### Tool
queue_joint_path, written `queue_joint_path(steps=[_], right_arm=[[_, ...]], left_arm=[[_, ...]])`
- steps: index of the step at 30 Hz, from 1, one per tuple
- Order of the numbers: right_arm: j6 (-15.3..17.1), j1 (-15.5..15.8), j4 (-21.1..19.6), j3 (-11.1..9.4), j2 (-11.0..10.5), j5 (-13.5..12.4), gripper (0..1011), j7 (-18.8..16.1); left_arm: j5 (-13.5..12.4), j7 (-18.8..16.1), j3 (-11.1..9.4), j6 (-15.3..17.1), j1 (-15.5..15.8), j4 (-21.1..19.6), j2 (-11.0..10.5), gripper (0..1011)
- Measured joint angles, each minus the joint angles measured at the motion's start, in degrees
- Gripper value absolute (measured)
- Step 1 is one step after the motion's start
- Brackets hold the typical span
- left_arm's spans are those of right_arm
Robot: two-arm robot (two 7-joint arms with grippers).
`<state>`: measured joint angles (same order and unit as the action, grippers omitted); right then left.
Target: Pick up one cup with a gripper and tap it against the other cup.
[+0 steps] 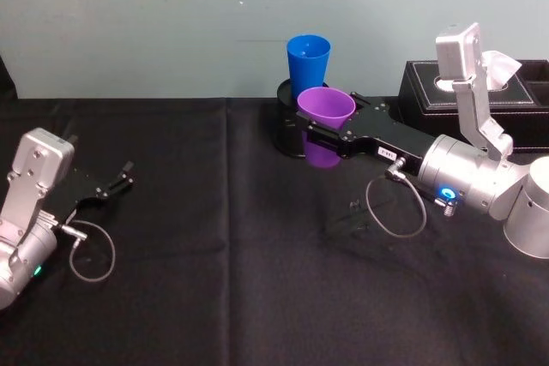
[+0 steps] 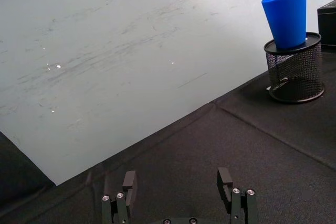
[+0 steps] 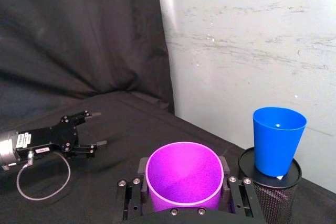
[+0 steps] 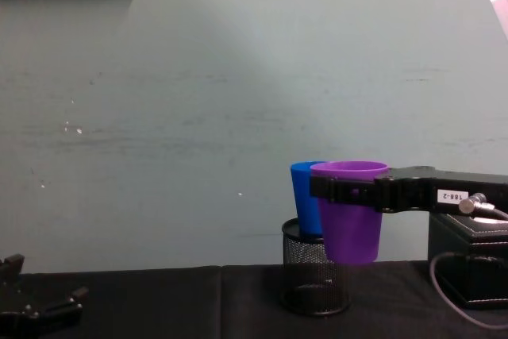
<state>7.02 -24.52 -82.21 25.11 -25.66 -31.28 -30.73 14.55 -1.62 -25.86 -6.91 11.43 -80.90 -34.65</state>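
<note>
Upper centre of the head view, the smooth purple plastic tapered cup stands upright, mouth up, clear of the black-clothed counter. The right gripper's fingers clamp its sides. Just behind it and slightly apart, the bright blue plastic tapered cup sits on an upturned black wire-mesh holder, its base in view. At lower left, the left gripper has its fingers spread and empty.

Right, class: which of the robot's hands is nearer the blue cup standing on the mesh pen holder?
The right hand, shut on the purple cup, is raised just in front of the blue cup. The left hand lies open, far off on the black cloth's left side.
</note>
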Motion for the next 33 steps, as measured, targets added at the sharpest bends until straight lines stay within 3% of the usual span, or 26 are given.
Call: queue_joint_path(steps=[33], right_arm=[[0.0,0.0,0.0,0.0,0.0,0.0,748,0.0]], left_arm=[[0.0,0.0,0.0,0.0,0.0,0.0,0.0,1000]])
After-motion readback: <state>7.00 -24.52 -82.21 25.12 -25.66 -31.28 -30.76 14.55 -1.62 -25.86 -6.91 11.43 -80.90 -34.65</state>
